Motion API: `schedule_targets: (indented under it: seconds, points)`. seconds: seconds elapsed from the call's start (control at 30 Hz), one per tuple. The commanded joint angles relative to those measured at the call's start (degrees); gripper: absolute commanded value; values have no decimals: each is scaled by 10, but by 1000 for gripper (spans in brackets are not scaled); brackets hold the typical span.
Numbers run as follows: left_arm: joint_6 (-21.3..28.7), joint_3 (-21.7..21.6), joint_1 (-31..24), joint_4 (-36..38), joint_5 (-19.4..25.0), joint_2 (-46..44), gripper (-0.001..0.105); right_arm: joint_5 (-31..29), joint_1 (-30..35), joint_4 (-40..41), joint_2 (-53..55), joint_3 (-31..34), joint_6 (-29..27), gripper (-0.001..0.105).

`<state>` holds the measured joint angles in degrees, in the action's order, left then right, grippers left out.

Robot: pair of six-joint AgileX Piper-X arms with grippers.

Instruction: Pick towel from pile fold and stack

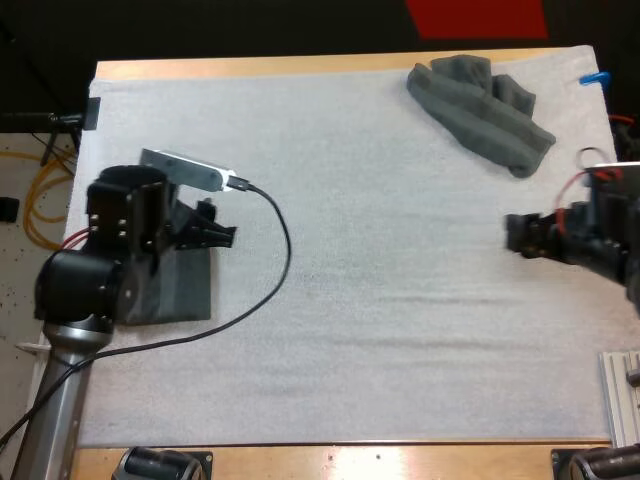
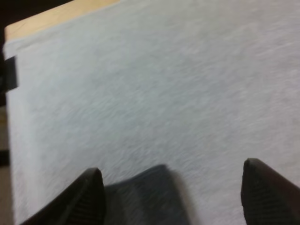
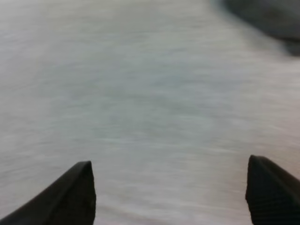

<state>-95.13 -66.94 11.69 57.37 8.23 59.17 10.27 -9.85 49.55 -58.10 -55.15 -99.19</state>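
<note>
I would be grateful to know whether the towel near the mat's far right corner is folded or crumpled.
Crumpled: the towel lies in a lumpy heap with an irregular outline, not flat with straight edges.

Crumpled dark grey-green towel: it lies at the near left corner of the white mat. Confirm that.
Wrong. The crumpled dark grey-green towel lies at the far right corner of the white mat, as the high view shows.
</note>
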Motion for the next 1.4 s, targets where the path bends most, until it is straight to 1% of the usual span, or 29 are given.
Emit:
schedule_targets:
  seconds: [0.0,0.13,0.23,0.27,0.33,0.47,0.57,0.63,0.73,0.8,0.93,1.03,1.2,1.23,1.3,1.37]
  points:
    - [6,-2,-11,9,-1,-14,59,-1,20,11,10,-5,-23,66]
    - [26,-2,-45,31,-3,-48,59,-5,58,26,35,-5,-56,66]
    - [40,-2,-72,42,-3,-89,59,-42,64,28,68,-5,-76,66]
    - [42,-2,-82,45,-3,-102,59,-59,64,32,82,-5,-90,66]
    - [42,-2,-97,47,-3,-126,59,-71,64,44,101,-5,-105,66]
    - [42,-2,-105,55,-5,-196,59,-79,64,82,146,-5,-104,66]
    - [42,-2,-105,58,-16,-251,59,-79,64,98,185,-5,-97,66]
    - [42,-2,-105,60,-16,-285,59,-79,64,99,210,-5,-88,66]
    - [48,-2,-105,69,-18,-356,59,-79,64,99,255,-5,-90,66]
    - [57,-2,-105,70,-31,-411,59,-79,64,99,292,-5,-90,66]
    - [57,-3,-105,84,-31,-489,59,-79,64,99,349,-5,-87,66]
    - [57,-3,-105,128,-39,-539,59,-79,64,99,394,-4,-85,66]
    - [57,-4,-105,243,-116,-586,59,-79,64,99,474,17,-73,66]
    - [57,-4,-105,252,-120,-589,59,-79,64,99,488,23,-74,66]
    - [57,-4,-105,293,-121,-604,59,-79,64,99,525,36,-73,66]
    - [54,-4,-105,311,-121,-618,59,-79,64,104,554,44,-73,66]
